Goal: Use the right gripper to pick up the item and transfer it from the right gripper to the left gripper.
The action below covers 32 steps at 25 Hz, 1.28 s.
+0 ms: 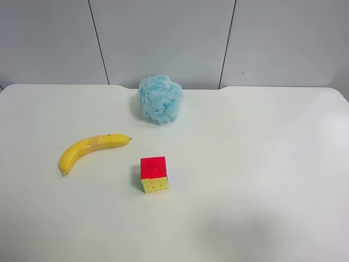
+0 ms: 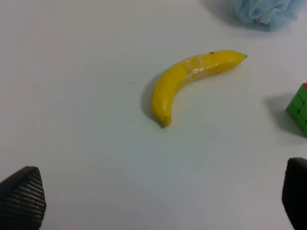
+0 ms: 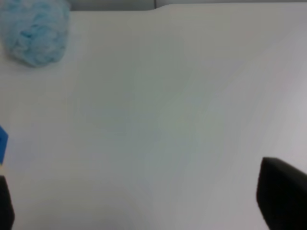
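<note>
- The banana point(image 1: 92, 150), smooth, curved and yellow, is lying on the white desk point(image 1: 262, 180) toward nine o'clock in the high view, its long axis running from eight to two o'clock.
- The left gripper point(image 2: 158, 201) is hanging spread and empty with the banana ahead of it.
- The right gripper point(image 3: 144, 201), also spread, is facing bare desk, apparently farther away.
- The glossy cube point(image 1: 154, 173) is sitting beside the banana; the fluffy sponge point(image 1: 159, 98) lies behind.

Neither arm shows in the exterior high view. In the right wrist view the right gripper point(image 3: 144, 201) appears only as two dark fingertips cut by the frame edges, and the whole picture is blurred; the bath sponge point(image 3: 33, 31) is cropped there. In the left wrist view the left gripper point(image 2: 158, 196) is likewise cropped to fingertips point(image 2: 21, 199), and the puzzle cube point(image 2: 300, 108) is cut off.
</note>
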Available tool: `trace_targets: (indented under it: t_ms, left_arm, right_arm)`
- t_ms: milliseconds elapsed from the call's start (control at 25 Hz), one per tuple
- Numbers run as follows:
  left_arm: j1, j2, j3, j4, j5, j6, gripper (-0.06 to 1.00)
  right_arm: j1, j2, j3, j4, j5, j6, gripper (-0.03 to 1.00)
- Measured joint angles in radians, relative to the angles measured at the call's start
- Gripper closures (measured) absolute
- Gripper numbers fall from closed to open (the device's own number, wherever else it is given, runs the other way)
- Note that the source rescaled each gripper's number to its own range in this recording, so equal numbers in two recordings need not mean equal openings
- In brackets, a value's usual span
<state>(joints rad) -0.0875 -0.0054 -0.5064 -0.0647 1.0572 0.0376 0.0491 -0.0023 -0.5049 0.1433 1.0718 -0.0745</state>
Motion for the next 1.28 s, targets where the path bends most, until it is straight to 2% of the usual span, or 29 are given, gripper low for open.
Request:
trace_targets:
  t_ms: [240, 1280]
  left_arm:
    - [0.000, 0.000, 0.000, 0.001, 0.000, 0.000, -0.06]
    - [0.000, 0.000, 0.000, 0.002, 0.000, 0.000, -0.06]
  right_arm:
    - [-0.039, 0.000, 0.000, 0.000, 0.000, 0.000, -0.03]
    - [-0.039, 0.000, 0.000, 0.000, 0.000, 0.000, -0.03]
